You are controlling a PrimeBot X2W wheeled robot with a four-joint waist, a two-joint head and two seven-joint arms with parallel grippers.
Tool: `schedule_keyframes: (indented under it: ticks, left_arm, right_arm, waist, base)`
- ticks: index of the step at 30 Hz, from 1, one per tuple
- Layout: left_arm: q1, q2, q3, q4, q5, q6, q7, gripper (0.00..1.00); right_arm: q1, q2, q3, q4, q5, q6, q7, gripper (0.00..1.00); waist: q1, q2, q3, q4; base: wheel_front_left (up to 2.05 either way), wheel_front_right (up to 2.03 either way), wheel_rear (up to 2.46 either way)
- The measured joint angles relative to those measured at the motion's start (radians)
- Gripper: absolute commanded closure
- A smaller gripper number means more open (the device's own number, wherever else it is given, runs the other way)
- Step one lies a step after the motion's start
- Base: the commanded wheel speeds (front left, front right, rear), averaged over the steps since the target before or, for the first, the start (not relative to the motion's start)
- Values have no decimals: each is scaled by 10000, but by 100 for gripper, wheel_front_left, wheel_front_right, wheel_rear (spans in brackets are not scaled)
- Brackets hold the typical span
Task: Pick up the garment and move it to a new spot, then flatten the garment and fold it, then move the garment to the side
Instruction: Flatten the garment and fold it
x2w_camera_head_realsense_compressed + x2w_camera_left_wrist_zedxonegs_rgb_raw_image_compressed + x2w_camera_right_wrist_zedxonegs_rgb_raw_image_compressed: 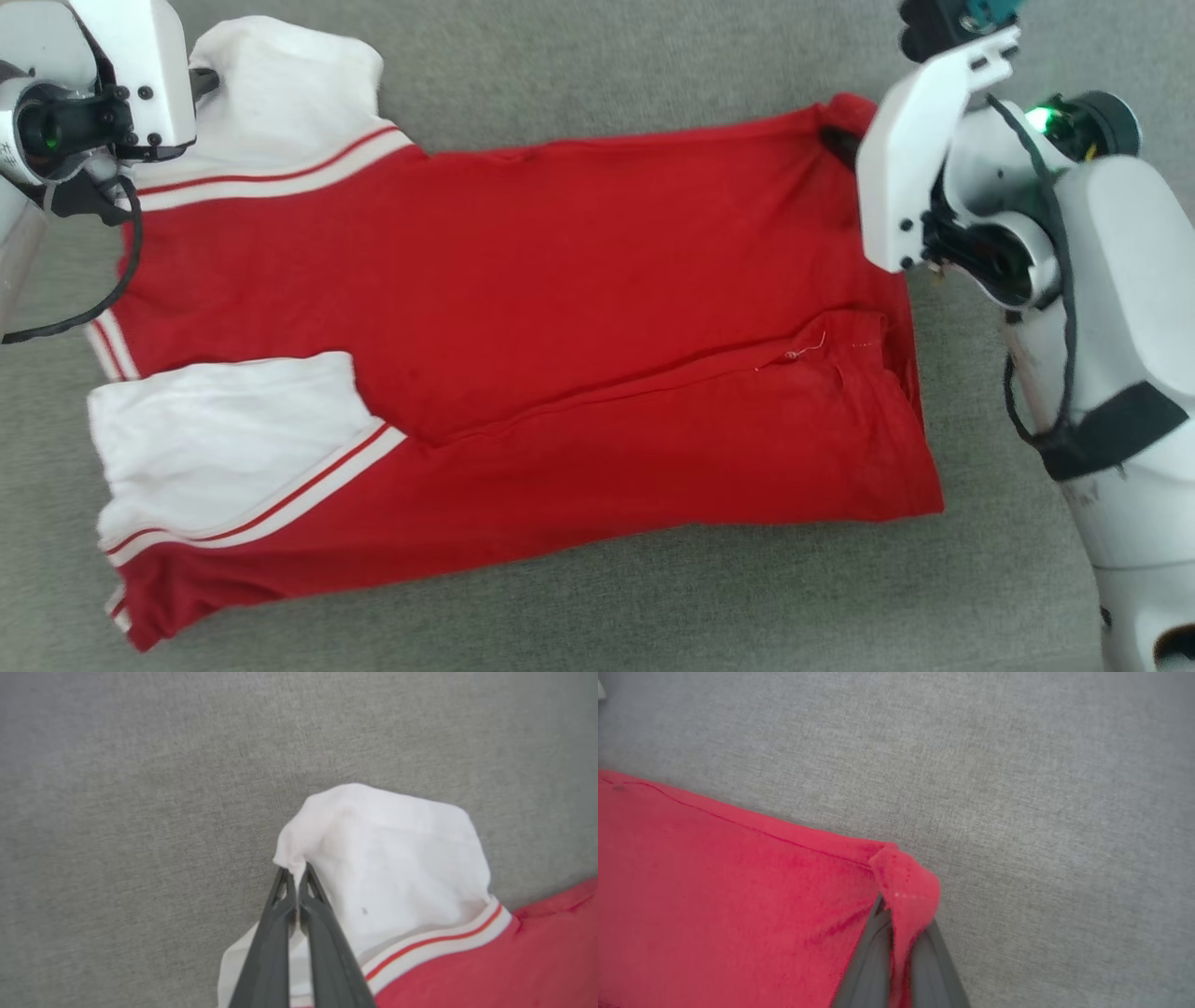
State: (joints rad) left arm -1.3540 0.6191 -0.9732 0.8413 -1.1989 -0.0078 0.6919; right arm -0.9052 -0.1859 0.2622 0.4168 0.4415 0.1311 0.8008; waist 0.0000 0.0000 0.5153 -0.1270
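At the far edge, left gripper [295, 877] and right gripper [896, 905] jaws clamp the shirt [523, 280]; keep your lift even.

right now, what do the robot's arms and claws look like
White shells with black cables: the left arm has a black lens, the right arm a green light and black strap. The left claw and right claw have tapering dark grey fingers.

- Wore a boxy white left wrist housing [140, 65], dotted with black screws, beside a black camera lens [42, 131].
- Trailed a looping black cable [136, 238].
- Bore a white right forearm [1130, 308], black strap [1111, 434], green light [1039, 118].
- Ended in dark grey tapered fingers [322, 942].
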Motion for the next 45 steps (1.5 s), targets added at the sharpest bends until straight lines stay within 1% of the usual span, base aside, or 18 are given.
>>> schedule_keyframes:
  ticks: [7,13,19,23,27,30,35,39,43,45]
  left_arm:
    - [102,-69,125,12,-96,-326,-420,100]
    - [423,75,173,-176,-280,-644,-637,100]
    - [721,316,163,-890,-414,-848,-658,100]
    - [1012,652,98,-1801,-405,-809,-625,100]
    - [1525,1156,21,-3122,-403,-384,-489,100]
    - [1984,1670,-4,-4268,-491,119,-313,100]
    - [2892,2587,-81,-6514,-640,1198,-4,100]
    - [3610,3327,-98,-8130,-995,2148,230,100]
    - [4281,3856,-165,-9265,-1235,2830,291,100]
    - [4624,4069,-221,-9605,-1312,3081,290,100]
  right_arm:
    - [745,-566,6,-424,188,0,-819,100]
    - [1298,-1095,-73,-1016,244,0,-1442,100]
    - [2003,-1611,-157,-1881,368,-2,-1776,100]
    - [2480,-2084,-81,-2548,527,0,-1921,100]
    - [3047,-2596,81,-3246,713,-2,-2038,100]
    - [3488,-2984,267,-3831,878,-2,-2046,100]
    - [4218,-3584,349,-4677,1277,0,-2023,100]
    - [4794,-4033,476,-5147,1542,-2,-1824,100]
    - [5321,-4305,437,-5361,1845,-2,-1720,100]
    - [5525,-4385,393,-5323,1852,-2,-1668,100]
  waist:
    - [0,0,-755,310]
    - [0,0,-1350,601]
    - [-1,0,-1749,933]
    - [0,0,-1928,1135]
    - [0,1,-2069,1292]
    - [0,0,-2137,1369]
    - [0,1,-2142,1432]
    - [0,0,-2100,1458]
    - [0,1,-2029,1488]
    - [-1,0,-1994,1488]
  base:
    - [0,0,0]
    - [0,0,0]
    - [0,0,0]
    - [0,0,0]
    - [0,0,0]
    - [0,0,0]
    - [0,0,0]
    - [0,0,0]
    - [0,0,0]
    - [0,0,0]
